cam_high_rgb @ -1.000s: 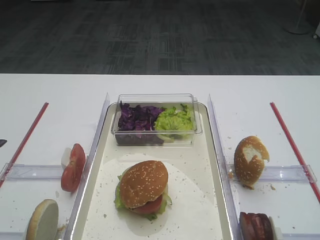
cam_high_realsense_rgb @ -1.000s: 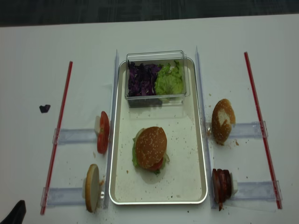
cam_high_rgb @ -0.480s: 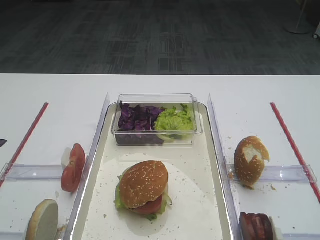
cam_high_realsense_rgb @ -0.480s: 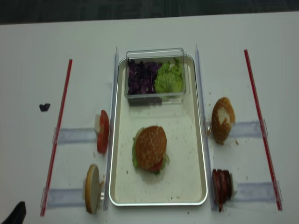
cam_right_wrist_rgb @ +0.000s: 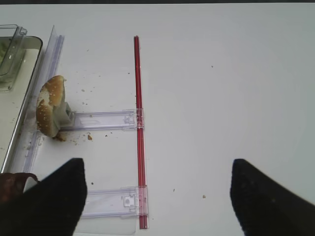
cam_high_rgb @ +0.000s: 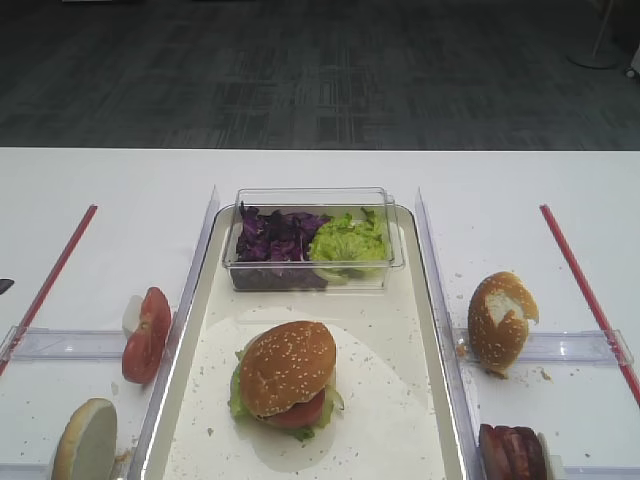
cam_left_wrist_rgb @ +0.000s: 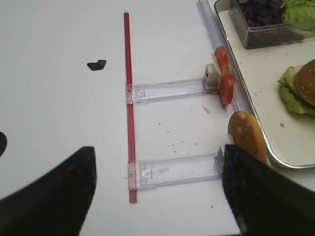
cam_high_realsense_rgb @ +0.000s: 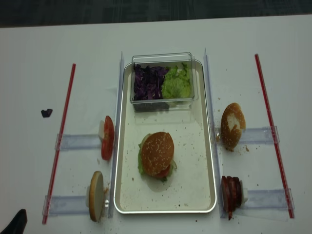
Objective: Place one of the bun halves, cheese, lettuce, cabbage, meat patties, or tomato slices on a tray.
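While a stacked burger with the seeded bun top (cam_high_rgb: 287,366) already sits on the tray (cam_high_realsense_rgb: 204,161), the spare pieces wait on clear holders at both sides of it. From the right pincer (cam_right_wrist_rgb: 157,196), the meat patties (cam_high_realsense_rgb: 231,193) lie just to its left at the near edge of the surface (cam_high_rgb: 500,190), standing on edge in a row running left to right; the right arm looks the nearer one for them. That pincer stands wide and holds nothing, touching nothing. The left pincer (cam_left_wrist_rgb: 157,191) is only part open and empty, with the tomato slices (cam_left_wrist_rgb: 224,78) ahead and to its right, close beside the tray's left rim.
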You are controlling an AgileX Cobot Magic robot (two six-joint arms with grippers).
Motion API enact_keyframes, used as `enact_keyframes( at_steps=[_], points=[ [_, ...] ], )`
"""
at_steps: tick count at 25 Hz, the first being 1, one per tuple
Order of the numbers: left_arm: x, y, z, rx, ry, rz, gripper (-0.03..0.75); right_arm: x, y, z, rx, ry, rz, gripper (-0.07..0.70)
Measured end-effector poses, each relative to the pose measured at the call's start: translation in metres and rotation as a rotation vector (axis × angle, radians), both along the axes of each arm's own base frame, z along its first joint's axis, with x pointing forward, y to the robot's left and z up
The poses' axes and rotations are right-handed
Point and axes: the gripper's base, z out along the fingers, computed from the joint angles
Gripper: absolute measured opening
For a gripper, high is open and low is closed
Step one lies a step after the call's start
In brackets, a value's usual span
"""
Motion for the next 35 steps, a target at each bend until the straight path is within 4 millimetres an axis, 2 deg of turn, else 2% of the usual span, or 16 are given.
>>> enact_keyframes(
  at_steps=[35],
  points=[
    [0.0, 0.0, 0.0, 0.0, 0.0, 0.0, 0.491, 0.0002, 0.0031, 0.0001, 0.015, -0.002, 0.03, 0.614]
  ],
)
